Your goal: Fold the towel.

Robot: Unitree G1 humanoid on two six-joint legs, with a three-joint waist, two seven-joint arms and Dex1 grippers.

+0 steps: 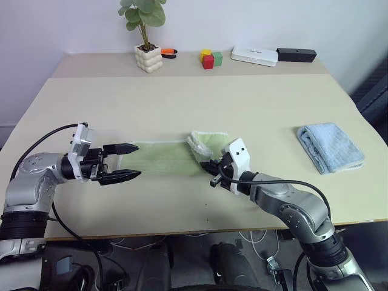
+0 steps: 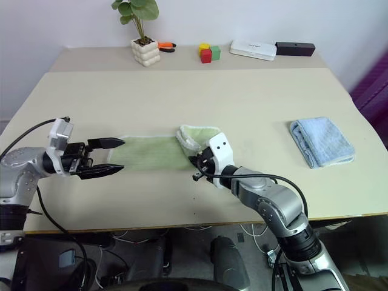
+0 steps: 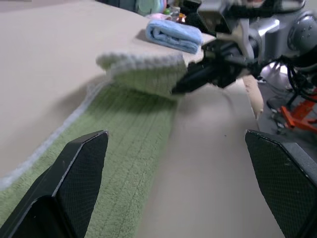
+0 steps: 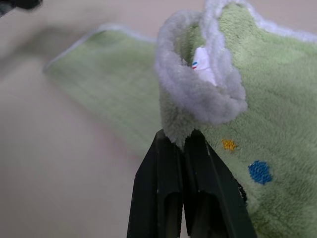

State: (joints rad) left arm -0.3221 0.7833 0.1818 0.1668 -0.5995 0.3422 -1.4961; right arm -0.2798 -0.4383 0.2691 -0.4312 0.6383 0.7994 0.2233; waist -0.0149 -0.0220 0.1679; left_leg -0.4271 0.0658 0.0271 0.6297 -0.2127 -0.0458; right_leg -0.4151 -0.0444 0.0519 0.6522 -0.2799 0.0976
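Worktop (image 1: 182, 103), pale beige, near edge closest to the head camera, carries everything. Light green towel (image 1: 160, 159) lies near that front edge as a long flat strip running left to right, whitish edging along its borders; its right end is lifted and curled back over itself into a rolled lump. Left gripper (image 1: 130, 162) hangs level at the strip's left end, pointing toward the right; jaws stand wide apart, one finger over the towel's far border, the other toward the near border, nothing between them. Right gripper (image 1: 210, 166) sits at the curled right end; jaws are together, pinching the towel's edge. Right wrist view shows the two black fingers (image 4: 203, 183) pressed against each other with a fold of green pile and white edging caught at the tips, a small white tag inside the curl, plus a yellow dot and a blue dot stitched on the cloth beside them. Smaller items, well apart from the towel: folded light blue towel (image 1: 330, 147) near the worktop's right side; along the far side a potted plant (image 1: 147, 36) in a white knobbly pot, a white flat box (image 1: 254, 56), a black bar-shaped object (image 1: 296, 55) just beside it, red, yellow and green blocks (image 1: 211, 59) clustered together, and an orange-and-black item (image 1: 169, 53) next to the pot.
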